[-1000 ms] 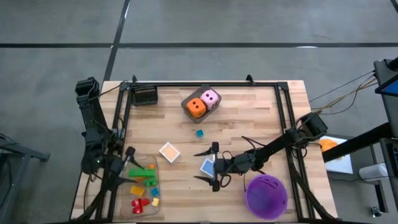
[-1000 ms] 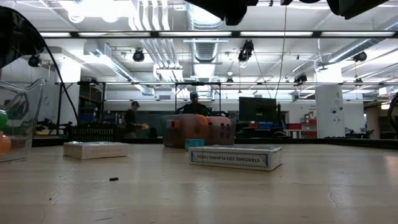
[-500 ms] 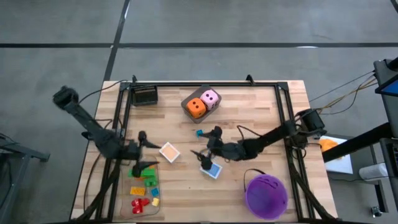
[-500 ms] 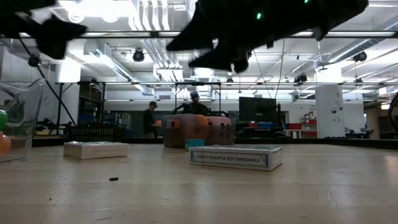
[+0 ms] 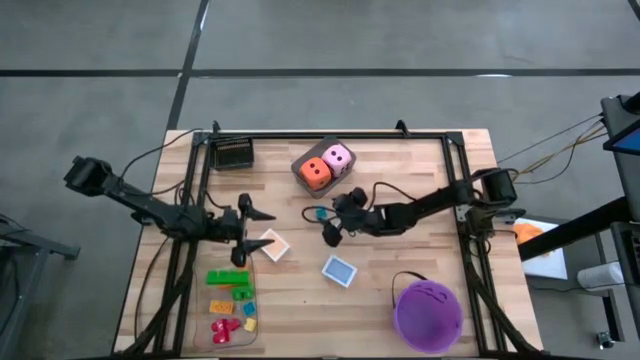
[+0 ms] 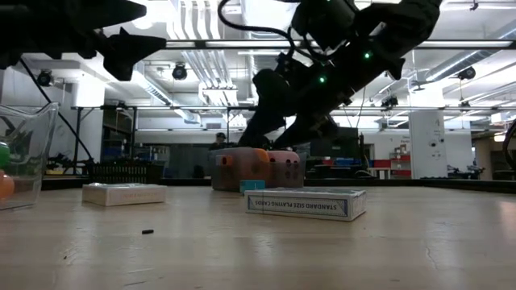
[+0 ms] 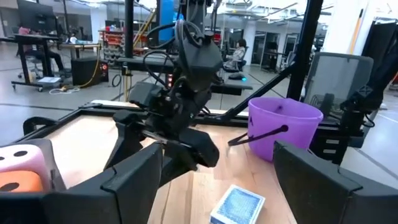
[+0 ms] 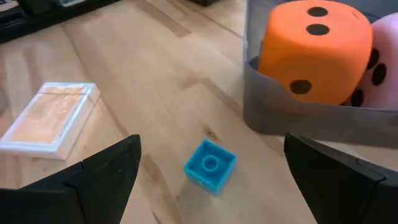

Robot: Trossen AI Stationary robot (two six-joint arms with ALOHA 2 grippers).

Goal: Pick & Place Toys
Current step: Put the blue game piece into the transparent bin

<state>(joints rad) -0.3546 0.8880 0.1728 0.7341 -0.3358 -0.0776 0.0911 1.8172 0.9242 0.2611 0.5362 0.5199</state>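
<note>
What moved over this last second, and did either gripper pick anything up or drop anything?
The right gripper swung from beside the blue card box, near the purple bucket, up toward the small blue brick, fingers open around it, holding nothing. The box didn't shift on the way. The left gripper rose from the clear tray to beside the orange card box, open. Both dice stayed put.

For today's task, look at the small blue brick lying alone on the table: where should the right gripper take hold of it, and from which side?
Probably from straight above, pinching two opposite flat side walls of the blue brick. It sits stud up and flat on the table with bare wood all round, so a top approach looks clear. The right gripper, open, is already beside it.
</note>
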